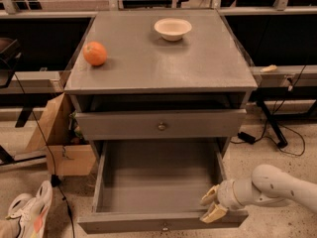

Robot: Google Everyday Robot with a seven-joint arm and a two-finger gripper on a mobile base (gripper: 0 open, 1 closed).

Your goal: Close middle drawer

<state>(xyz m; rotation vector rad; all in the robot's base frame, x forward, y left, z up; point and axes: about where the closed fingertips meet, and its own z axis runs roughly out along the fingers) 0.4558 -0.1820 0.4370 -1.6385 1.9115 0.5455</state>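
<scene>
High front view, looking down, hand [211,204] lower right

Arm extended from right, gripper [205,209] low, fingers [210,195] spread apart
</scene>
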